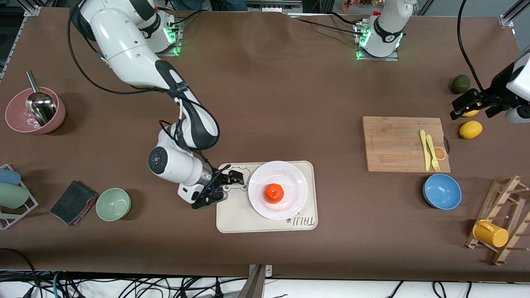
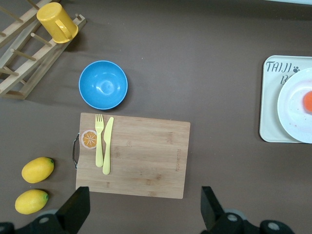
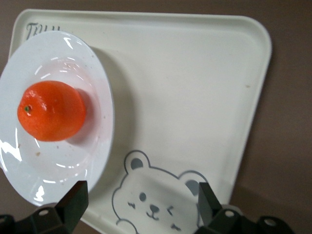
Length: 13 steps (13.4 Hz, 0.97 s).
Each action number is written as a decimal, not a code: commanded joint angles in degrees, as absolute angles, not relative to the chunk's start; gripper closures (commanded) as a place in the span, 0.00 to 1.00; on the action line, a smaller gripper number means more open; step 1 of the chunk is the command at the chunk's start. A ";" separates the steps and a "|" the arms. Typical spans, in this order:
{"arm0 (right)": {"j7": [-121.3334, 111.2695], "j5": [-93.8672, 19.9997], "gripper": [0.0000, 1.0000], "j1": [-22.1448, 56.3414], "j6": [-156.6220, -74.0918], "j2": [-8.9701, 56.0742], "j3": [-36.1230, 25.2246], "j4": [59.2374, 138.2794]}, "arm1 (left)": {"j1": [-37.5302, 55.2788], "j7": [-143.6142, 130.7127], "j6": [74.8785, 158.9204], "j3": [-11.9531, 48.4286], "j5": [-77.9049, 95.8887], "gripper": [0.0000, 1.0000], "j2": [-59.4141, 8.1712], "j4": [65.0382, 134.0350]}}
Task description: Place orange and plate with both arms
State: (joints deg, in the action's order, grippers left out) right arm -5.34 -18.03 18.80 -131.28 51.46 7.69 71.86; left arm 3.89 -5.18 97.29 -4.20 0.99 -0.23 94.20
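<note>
The orange sits on the white plate on the bear tray; right gripper beside the plate, fingers open, empty; left gripper over a lemon, fingers spread, empty.

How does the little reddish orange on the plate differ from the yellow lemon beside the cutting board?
The small round reddish-orange mandarin is flattened and round, while the yellow lemon is longer, with tapered ends. The mandarin sits in the middle of the round white plate; the lemon lies on the bare brown table beside the wooden cutting board. The mandarin shows a green stem dot. Neither fruit is touched by a gripper.
</note>
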 commanded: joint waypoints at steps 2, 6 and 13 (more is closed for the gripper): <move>-4.48 -9.95 0.00 18.90 -116.67 43.09 1.86 72.69 | 5.71 -4.13 96.50 -6.24 -0.53 0.00 -0.62 93.34; -7.37 -7.21 0.00 18.81 -101.12 31.93 -9.55 72.69 | 5.63 0.78 96.42 -7.38 -0.53 0.00 -0.79 93.16; -9.49 -6.33 0.00 18.72 -85.87 15.69 -18.99 70.48 | 5.62 0.35 95.80 -6.77 -0.44 0.00 -0.70 92.99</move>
